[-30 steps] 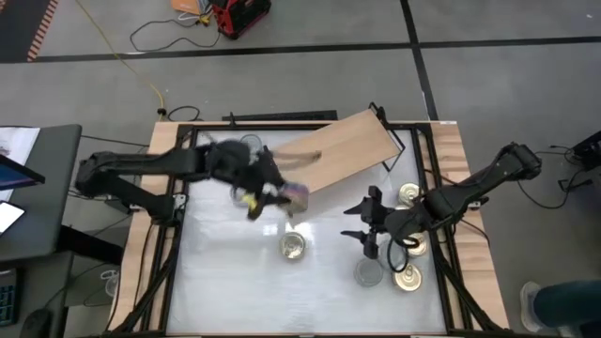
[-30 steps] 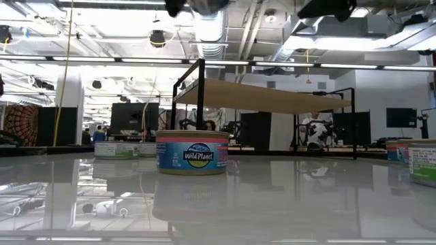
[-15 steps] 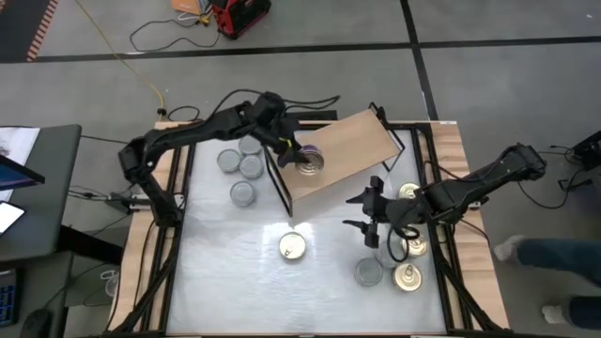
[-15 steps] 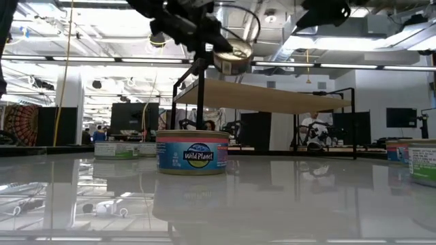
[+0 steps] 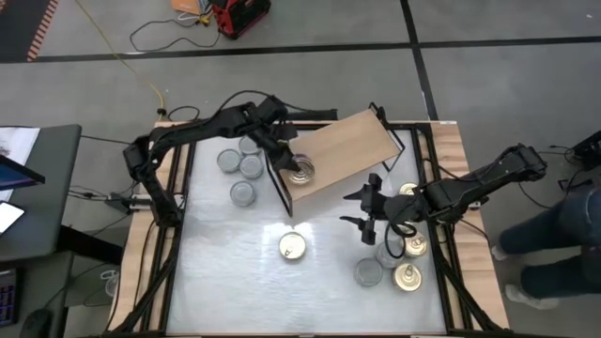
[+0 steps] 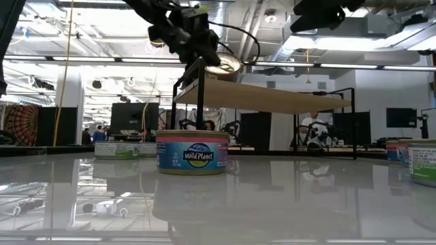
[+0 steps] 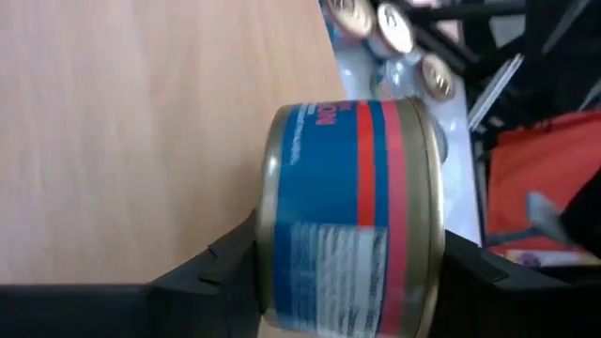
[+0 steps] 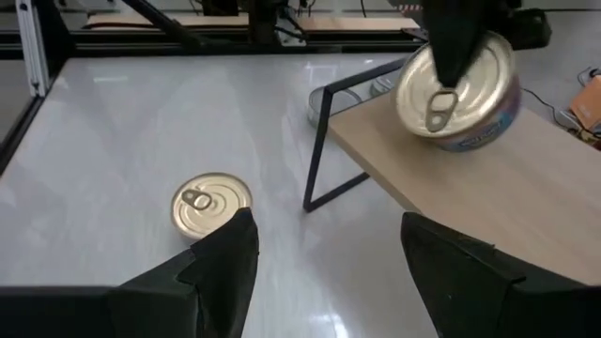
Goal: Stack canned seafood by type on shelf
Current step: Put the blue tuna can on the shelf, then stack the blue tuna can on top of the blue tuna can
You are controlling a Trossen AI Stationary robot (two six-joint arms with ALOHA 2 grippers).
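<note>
1. One tin (image 5: 301, 170) with a gold pull-tab lid and a blue-and-red label is being held by the left claw (image 5: 294, 165) over the near-left corner of the shelf (image 5: 352, 141), the tan board on a black frame.
2. Left claw is gripping that tin by its flat ends, one finger (image 7: 221, 268) on each side; in the right wrist view the tin (image 8: 458, 92) is tilting, lid turned toward the table front, lower edge touching or just above the board — cannot tell which.
3. Key relation: the tin is sitting right between the left fingers, board directly under it, tin's flat axis leaning off vertical, so my guess is it needs levelling before being let go.
4. Left arm is the nearer one to the shelf by far.
5. Right claw (image 5: 362, 218) is hanging open and empty over the white table (image 5: 225, 272), just in front of the shelf's right part, holding nothing.
6. Other tins: one gold-lidded tin (image 5: 293, 246) alone mid-table, four grey-topped tins (image 5: 242, 169) left of the shelf, a cluster of tins (image 5: 406, 265) at the right, under and beside the right arm.
7. No other tin is showing on the board, so stacking is looking barely begun.
</note>
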